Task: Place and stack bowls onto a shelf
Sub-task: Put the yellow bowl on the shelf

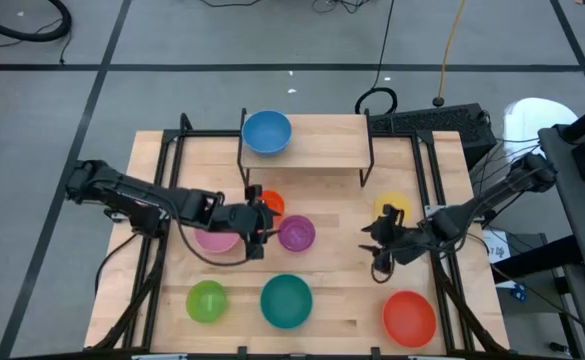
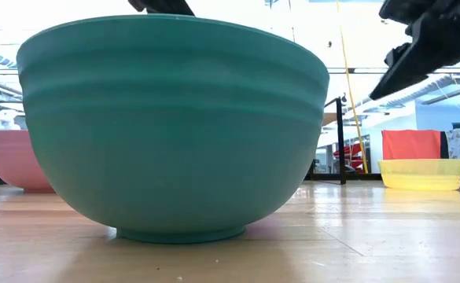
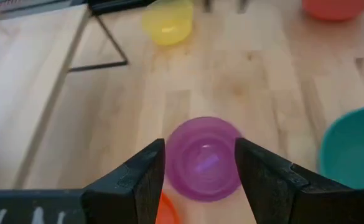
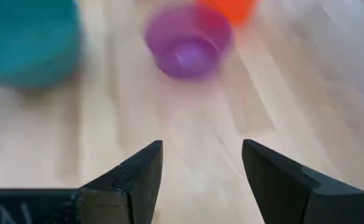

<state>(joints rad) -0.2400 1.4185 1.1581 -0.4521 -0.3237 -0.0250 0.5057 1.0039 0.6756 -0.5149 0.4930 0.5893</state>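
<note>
Hiding most of the table, teal bowl [image 2: 173, 130] fills low view.

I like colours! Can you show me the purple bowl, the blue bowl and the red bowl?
purple bowl [image 1: 296, 233], high view, inside bottom.
blue bowl [image 1: 266, 132], high view, inside bottom, on the shelf.
red bowl [image 1: 409, 317], high view, inside bottom.

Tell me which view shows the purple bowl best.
The left wrist view: the purple bowl sits large and sharp, right between the open left gripper's fingers. The high view shows it small beside that gripper. The right wrist view shows it farther off and blurred. The low view does not show it.
</note>
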